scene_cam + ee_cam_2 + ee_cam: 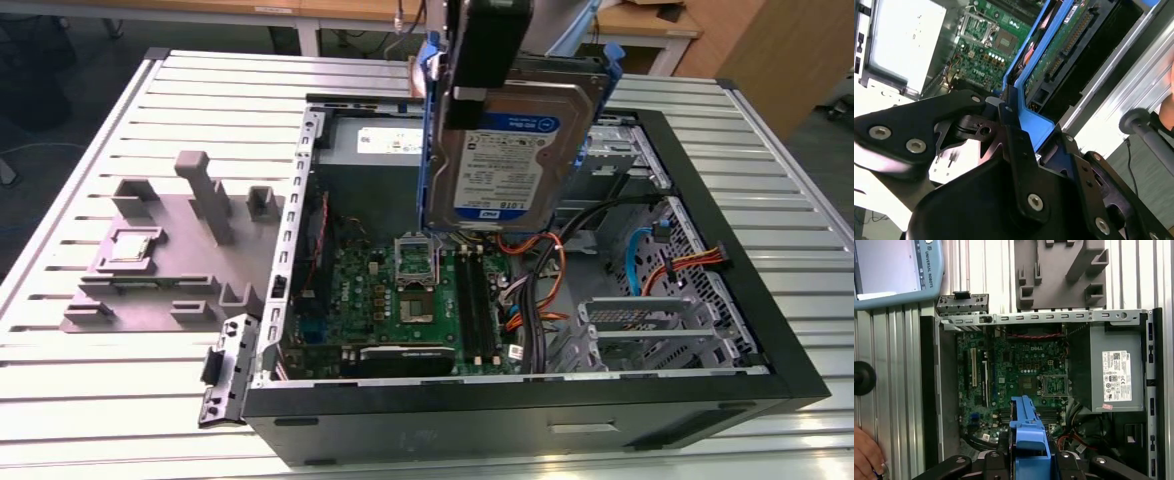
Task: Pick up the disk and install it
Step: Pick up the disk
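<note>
The disk [511, 160] hangs in the air over the open computer case [534, 415], stood on edge and slightly tilted, its white-and-blue label facing the exterior view and the blue carrier bracket showing along both its long sides. Its upper end is hidden behind the black gripper [467, 92], whose body is cut off by the frame above. In the second wrist view the disk [1069, 42] shows its other face, a green circuit board with a connector row, and the gripper [1018, 122] has its fingers on either side of the blue bracket's end, so the disk is clamped there. In the first wrist view the disk [1028, 427] is seen edge-on, with the blue bracket toward the camera and the gripper [1029, 460] closed on it from both sides; the drive's faces cannot be made out here. Below it lies the green motherboard [400, 300], partly covered by the disk in the exterior view, along with the case's far wall. The grey power supply [1116, 370] with its white sticker sits in one corner of the case. Orange cables [537, 262] run near a metal drive cage [654, 330]. Beside the case on the slatted table [80, 410] stands a grey fixture block [174, 250]. A teach pendant [899, 270] and a person's hand [864, 455] are cut off by the edges of the first wrist view.
</note>
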{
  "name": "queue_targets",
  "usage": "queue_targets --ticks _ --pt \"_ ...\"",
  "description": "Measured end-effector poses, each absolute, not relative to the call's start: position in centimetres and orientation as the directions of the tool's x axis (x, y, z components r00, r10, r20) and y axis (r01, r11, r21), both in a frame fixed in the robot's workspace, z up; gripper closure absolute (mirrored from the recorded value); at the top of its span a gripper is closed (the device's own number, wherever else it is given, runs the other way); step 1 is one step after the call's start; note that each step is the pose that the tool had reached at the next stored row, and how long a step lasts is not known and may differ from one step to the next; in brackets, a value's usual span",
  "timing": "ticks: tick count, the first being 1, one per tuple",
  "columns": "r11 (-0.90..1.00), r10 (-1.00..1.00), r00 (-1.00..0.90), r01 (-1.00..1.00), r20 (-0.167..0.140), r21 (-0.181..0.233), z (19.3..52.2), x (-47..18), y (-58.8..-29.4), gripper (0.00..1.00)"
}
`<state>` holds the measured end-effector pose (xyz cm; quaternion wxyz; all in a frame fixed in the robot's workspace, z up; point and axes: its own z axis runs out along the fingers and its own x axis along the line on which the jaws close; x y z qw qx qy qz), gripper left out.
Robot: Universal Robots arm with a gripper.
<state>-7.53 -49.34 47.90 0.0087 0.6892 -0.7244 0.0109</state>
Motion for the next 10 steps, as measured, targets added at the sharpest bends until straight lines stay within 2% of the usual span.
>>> queue_targets --ticks 10 --pt "0.05 -0.998 -0.05 -0.999 0.028 -0.004 47.8 -5.9 -49.5 0.63"
